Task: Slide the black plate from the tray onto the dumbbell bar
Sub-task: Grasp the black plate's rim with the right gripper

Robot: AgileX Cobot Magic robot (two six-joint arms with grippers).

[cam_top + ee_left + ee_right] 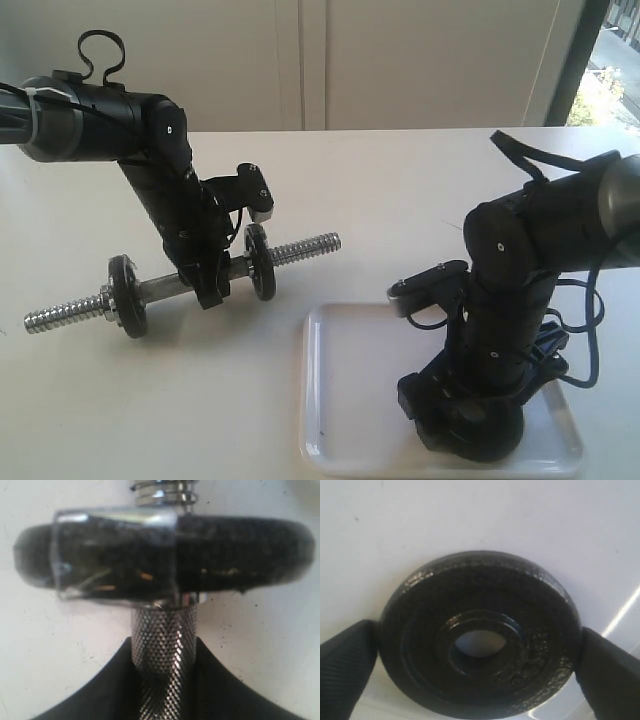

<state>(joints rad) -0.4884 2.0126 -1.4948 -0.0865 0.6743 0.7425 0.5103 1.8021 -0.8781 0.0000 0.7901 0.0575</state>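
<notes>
Starting at the right gripper (479, 647): its fingers (345, 672) sit on either side of the black plate (485, 587), and the pads are close to the rim on both sides as far as we can see. Whether it's clenched on the plate, and how firmly, we can't tell. The plate lies flat, hub ring up, on the floor of the tray (350, 390), not yet lifted; in the exterior view the gripper hides part of it. Across the table (400, 190), the left gripper (212, 288) is closed on the knurled middle of the dumbbell bar (165, 290), btw two smaller discs (128, 295) already on it. Whether those discs rest on the table we can't tell. The bar's threaded end on the tray side is bare. So we judge this is the pick-up step, i.e. early: plate not yet lifted, nothing slid on. The next move calls for making sure the right gripper has a firm hold of the plate, then a straight lift clear of the tray's rim, then turning the plate on edge so its centre hole faces that bare end, w/ the bar held steady. A rim grip on a heavy disc could slip, so we'd go slow & line up hole w/ thread before pushing.
</notes>
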